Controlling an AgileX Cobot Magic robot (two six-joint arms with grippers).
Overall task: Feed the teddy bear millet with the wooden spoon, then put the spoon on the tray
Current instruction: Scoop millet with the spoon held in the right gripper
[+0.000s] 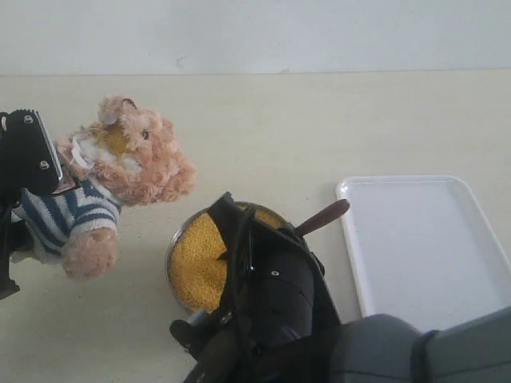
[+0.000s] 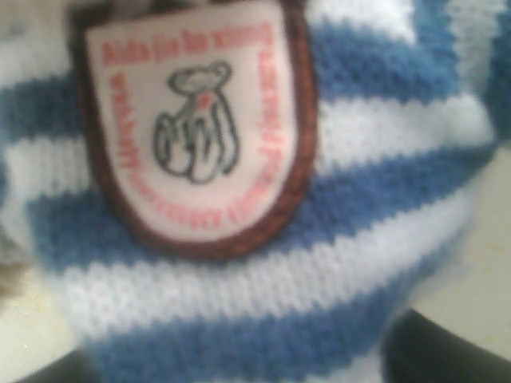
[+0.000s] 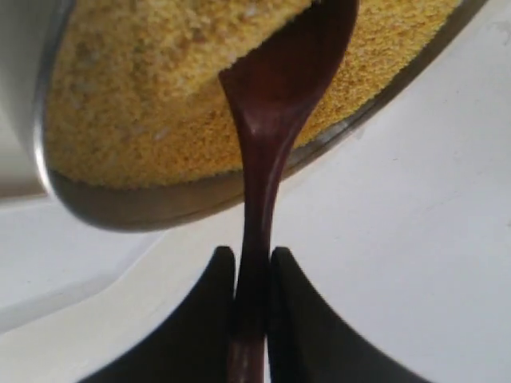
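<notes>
The teddy bear point(image 1: 120, 171) leans up off the table at the left, and my left gripper point(image 1: 32, 159) is shut on its striped body. In the left wrist view the blue-and-white shirt point(image 2: 239, 279) and its chest badge point(image 2: 196, 120) fill the picture, with a dark finger point(image 2: 451, 351) at the edge. The metal bowl point(image 1: 177, 239) heaped with millet point(image 1: 200, 259) stands mid-table. My right gripper point(image 3: 250, 259) is shut on the handle of the wooden spoon point(image 3: 271, 120), whose oval end dips into the millet point(image 3: 144, 96). The handle's end point(image 1: 323, 217) sticks out toward the tray point(image 1: 431, 239).
The right arm point(image 1: 271, 303) covers the right half of the bowl. The white tray lies to the right of the bowl with nothing in it. A pale wall point(image 1: 255, 32) rises at the table's far edge.
</notes>
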